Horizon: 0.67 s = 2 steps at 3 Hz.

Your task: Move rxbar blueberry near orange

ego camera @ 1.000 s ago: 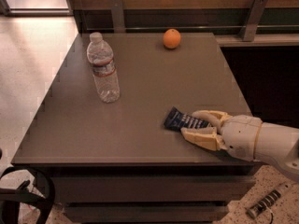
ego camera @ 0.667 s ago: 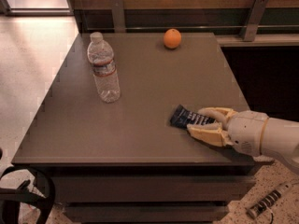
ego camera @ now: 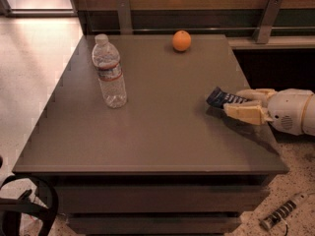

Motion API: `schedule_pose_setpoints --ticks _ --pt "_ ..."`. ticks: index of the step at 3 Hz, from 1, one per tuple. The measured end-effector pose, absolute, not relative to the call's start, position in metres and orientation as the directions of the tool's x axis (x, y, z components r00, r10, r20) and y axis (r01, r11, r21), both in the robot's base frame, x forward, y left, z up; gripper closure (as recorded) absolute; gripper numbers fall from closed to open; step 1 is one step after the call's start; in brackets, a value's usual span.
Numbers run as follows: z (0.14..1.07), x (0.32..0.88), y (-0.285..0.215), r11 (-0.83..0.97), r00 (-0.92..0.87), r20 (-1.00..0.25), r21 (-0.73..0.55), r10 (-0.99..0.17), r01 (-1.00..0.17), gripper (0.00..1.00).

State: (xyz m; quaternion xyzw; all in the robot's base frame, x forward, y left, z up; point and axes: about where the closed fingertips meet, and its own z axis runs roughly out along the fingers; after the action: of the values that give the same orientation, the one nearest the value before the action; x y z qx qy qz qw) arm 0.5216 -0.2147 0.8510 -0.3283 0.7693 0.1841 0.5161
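1. Item count. We count one rxbar blueberry point(ego camera: 220, 97), one orange point(ego camera: 181, 41), one water bottle point(ego camera: 109, 73) and one gripper point(ego camera: 234, 102) over a single grey-brown table point(ego camera: 157, 141). On the floor we count one power strip point(ego camera: 282, 213) at the lower right and one black looped object point(ego camera: 29, 208) at the lower left; we cannot tell what the latter is.

2. Gripper. We find the gripper at the right edge of the table, reaching in from the right at about mid-depth. Its two tan fingers point(ego camera: 246, 114) are closed on the near end of the bar, one above and one below it in the camera view. The white wrist housing lies beyond the table edge.

3. Rxbar blueberry. The dark blue wrapper projects leftward from between the fingers, its free end pointing toward the table centre. A shadow lies beneath it; we cannot tell whether the bar touches the surface.

4. Orange. The orange rests near the far edge of the table, right of centre, well apart from the bar and the gripper.

5. Water bottle. The clear bottle stands upright on the left half of the table, capped, well apart from the orange and the bar.
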Motion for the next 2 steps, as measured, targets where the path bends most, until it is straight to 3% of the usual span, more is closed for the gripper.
schedule_pose_setpoints --ticks 2 --pt "0.875 0.613 -0.289 0.8 -0.266 -0.919 -0.08 -0.29 -0.595 1.0"
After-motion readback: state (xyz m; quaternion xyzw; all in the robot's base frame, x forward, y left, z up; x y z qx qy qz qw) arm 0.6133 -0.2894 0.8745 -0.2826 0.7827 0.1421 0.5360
